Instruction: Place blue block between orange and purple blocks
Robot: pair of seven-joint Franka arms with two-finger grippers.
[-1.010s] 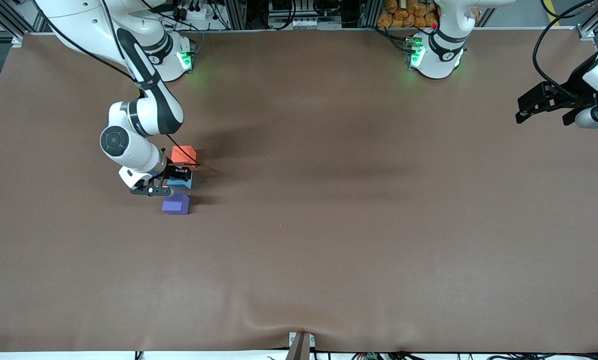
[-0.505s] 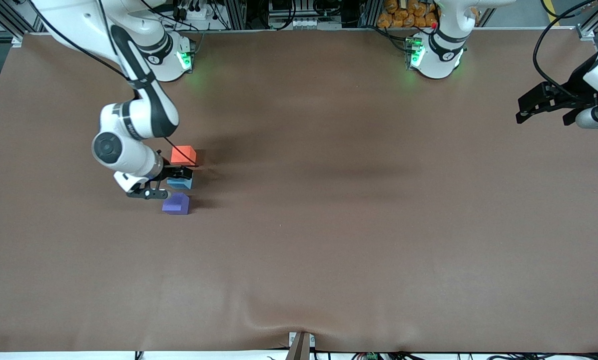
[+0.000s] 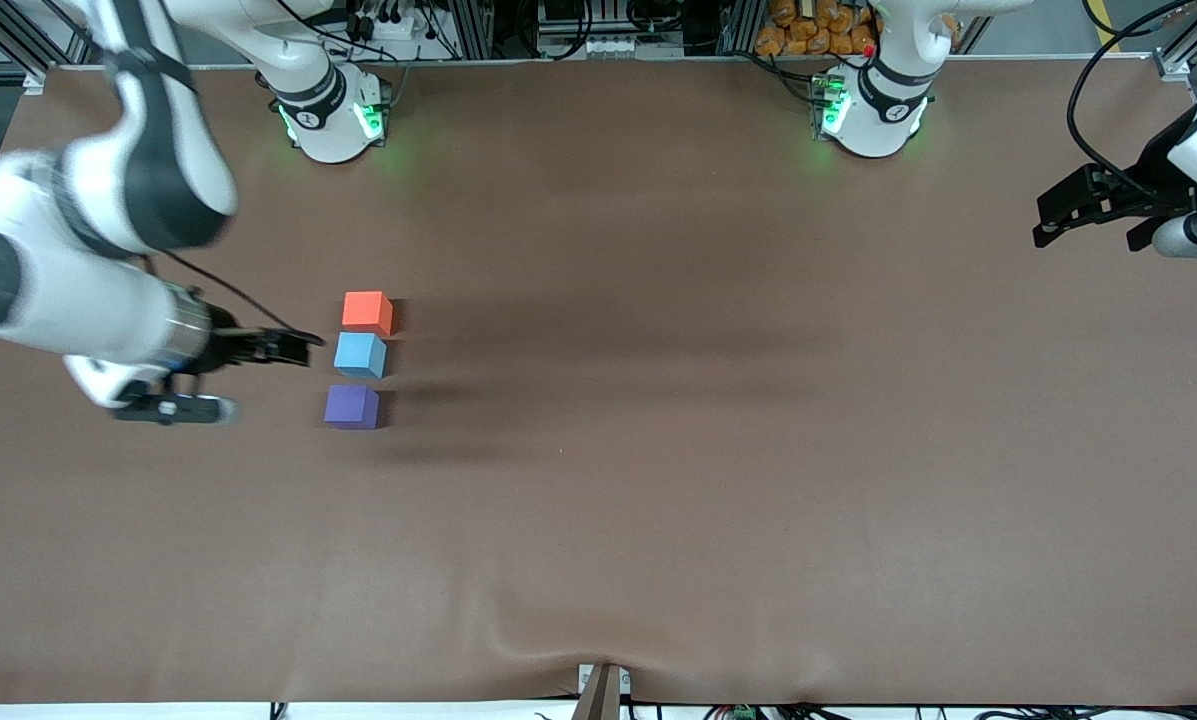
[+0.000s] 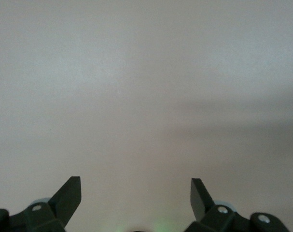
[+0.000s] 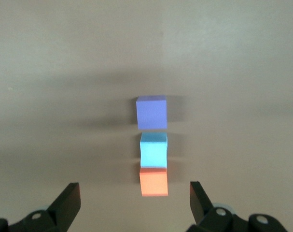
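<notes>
Blue block (image 3: 360,355) was left released on the desk (image 3: 658,450) between orange block (image 3: 367,311) and purple block (image 3: 351,407). Right gripper (image 3: 258,350) had been withdrawn, fingers open and empty, so placement was judged done. Left gripper (image 3: 1078,212) was kept waiting, fingers open.

A sky-blue block (image 3: 360,354) sits mid-left of the frame, an orange-red block (image 3: 367,310) just above it and a violet-purple block (image 3: 351,406) just below, all on a plain brown table (image 3: 718,430).
</notes>
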